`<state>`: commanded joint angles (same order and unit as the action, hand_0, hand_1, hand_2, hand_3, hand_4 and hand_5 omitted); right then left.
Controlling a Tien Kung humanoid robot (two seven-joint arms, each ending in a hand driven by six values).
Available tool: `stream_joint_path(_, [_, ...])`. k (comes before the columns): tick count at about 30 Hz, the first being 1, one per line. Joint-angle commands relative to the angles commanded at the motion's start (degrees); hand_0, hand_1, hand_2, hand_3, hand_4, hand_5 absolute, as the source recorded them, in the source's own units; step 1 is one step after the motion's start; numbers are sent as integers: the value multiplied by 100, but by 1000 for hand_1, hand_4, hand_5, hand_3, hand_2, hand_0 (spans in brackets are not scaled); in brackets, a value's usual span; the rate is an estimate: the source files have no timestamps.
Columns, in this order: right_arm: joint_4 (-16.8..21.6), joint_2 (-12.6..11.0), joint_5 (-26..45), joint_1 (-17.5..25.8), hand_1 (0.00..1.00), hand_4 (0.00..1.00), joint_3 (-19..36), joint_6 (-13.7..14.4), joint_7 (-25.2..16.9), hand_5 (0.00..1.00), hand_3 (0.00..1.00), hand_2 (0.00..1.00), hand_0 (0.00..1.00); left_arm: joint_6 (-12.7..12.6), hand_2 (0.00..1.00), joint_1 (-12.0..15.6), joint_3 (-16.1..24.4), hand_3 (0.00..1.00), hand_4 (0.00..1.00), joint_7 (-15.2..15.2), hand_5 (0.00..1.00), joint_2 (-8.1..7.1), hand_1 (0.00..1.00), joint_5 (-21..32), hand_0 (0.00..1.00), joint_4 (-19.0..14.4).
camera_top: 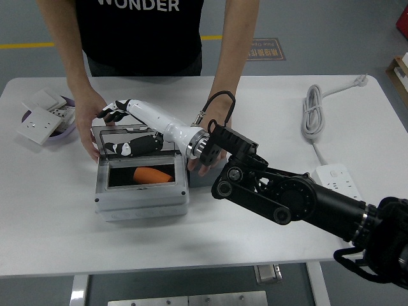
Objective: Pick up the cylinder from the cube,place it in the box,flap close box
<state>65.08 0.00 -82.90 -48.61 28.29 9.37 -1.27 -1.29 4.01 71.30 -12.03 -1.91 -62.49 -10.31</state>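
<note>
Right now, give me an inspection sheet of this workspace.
Surface: white table, bare along the near edge.
Job's things: orange cylinder lying inside the grey box; clear lid raised, not closed; grey cube just right of the box, partly hidden.
Clutter: wall switch plates on a purple dish, far left.
Hands: right hand open, fingers spread at the lid; left arm not in view. Person's hands rest at the box's far side.
Cables: coiled white cord, power strip, right side.
Surroundings: grey floor, floor sign.
</note>
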Motion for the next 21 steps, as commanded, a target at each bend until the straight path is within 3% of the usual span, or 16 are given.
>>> stream_joint_path(11, [-465, -62, 156, -175, 723, 775, -30, 4, -57, 290, 737, 728, 847, 6, 854, -21, 1, 951, 2, 0, 2, -3, 852, -21, 923, 0])
stream_joint_path(21, [-196, -508, 140, -72, 723, 774, -314, -17, 12, 297, 735, 729, 845, 1, 854, -15, -7, 951, 2, 11, 2, 2, 852, 10, 923, 0])
